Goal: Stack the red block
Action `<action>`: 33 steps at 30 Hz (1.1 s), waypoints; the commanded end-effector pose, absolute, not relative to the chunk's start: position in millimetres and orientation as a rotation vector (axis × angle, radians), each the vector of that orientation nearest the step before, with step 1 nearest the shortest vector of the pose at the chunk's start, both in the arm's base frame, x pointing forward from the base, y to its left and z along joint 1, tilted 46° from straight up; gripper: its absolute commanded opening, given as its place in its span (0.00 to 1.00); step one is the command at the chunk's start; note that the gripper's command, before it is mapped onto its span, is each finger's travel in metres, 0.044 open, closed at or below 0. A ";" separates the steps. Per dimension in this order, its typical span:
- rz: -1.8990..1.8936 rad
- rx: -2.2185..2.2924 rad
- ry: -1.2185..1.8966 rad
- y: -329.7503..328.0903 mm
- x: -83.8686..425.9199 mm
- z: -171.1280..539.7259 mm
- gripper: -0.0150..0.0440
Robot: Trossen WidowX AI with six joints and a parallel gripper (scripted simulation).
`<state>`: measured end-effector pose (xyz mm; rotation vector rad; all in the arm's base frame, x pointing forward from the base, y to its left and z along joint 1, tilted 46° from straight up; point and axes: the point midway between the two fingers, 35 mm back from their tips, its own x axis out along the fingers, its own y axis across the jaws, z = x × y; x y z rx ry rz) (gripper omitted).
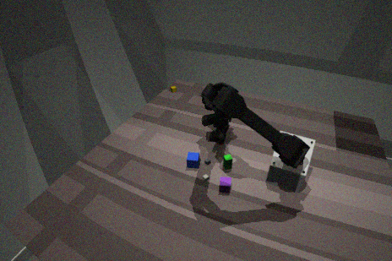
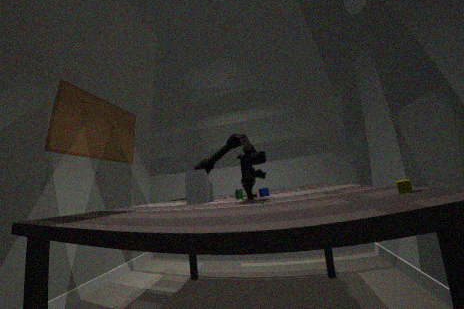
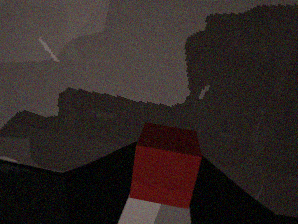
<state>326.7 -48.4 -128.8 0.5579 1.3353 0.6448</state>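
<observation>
Dim grey room, striped wooden desk (image 1: 127, 170) on dark legs, orange board on the far wall in the exterior view.

Nearest the top camera: purple block (image 1: 225, 184), then a tiny pale cube beside it, then the blue block (image 1: 193, 160) and the green tower (image 1: 227, 161) roughly level with each other, a small dark cube between them. Yellow block (image 1: 173, 89) sat far off at the desk's back edge.

Behind the green tower stood the pincer (image 1: 217, 135), pointing down at the desk, arm running back to the white base on the right. Pincer was clamped on the red block (image 3: 165, 170); the block filled the gap between the dark fingers in the wrist view, lower part of frame.

Key relation: the green tower lay just camera-side of the pincer in the top view, slightly right, near but apart. Judging from that, the carry is short: lift, shift toward the tower, descend over its top. Risk is clipping the tower sideways if the lift is too low.

View differences: only the wrist view showed the red block; the arm hid it from the top camera, and in the exterior view it was too small to make out. Wrist view showed no tower. Exterior view showed the pincer low by the desk, green and blue blocks either side of it.
</observation>
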 end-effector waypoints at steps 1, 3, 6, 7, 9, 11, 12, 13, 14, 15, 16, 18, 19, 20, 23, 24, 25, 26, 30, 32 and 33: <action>0.638 0.552 1.328 -60.6 327.0 -118.6 0.25; 0.638 0.552 1.328 -68.9 325.4 -110.5 0.25; 0.638 0.551 1.328 -79.3 323.5 -100.2 0.25; 0.638 0.551 1.328 -83.0 322.9 -96.6 0.25; 0.637 0.551 1.328 -90.7 321.6 -89.1 0.25; 0.637 0.550 1.329 -98.6 320.2 -81.4 0.25; 0.637 0.550 1.329 -102.4 319.6 -77.6 0.25; 0.637 0.550 1.329 -106.2 318.9 -73.8 0.25; 0.636 0.550 1.329 -110.0 318.3 -70.1 0.25; 0.636 0.550 1.329 -113.8 317.6 -66.4 0.25; 0.636 0.550 1.329 -117.6 317.0 -62.6 0.25; 0.636 0.549 1.330 -125.2 315.6 -55.1 0.25; 0.636 0.549 1.330 -128.7 315.0 -51.6 0.25; 0.636 0.549 1.330 -130.8 314.6 -49.5 0.25; 0.636 0.549 1.330 -131.5 314.4 -48.7 0.25; 0.632 0.554 1.327 -129.6 315.3 -51.8 0.25; 0.634 0.552 1.328 -130.7 315.1 -50.7 0.25; 0.635 0.550 1.329 -131.8 314.9 -49.6 0.25; 0.636 0.550 1.330 -128.0 313.1 -44.0 0.25; 0.635 0.550 1.330 -122.4 310.7 -37.1 0.25; 0.635 0.550 1.330 -119.6 309.4 -33.7 0.25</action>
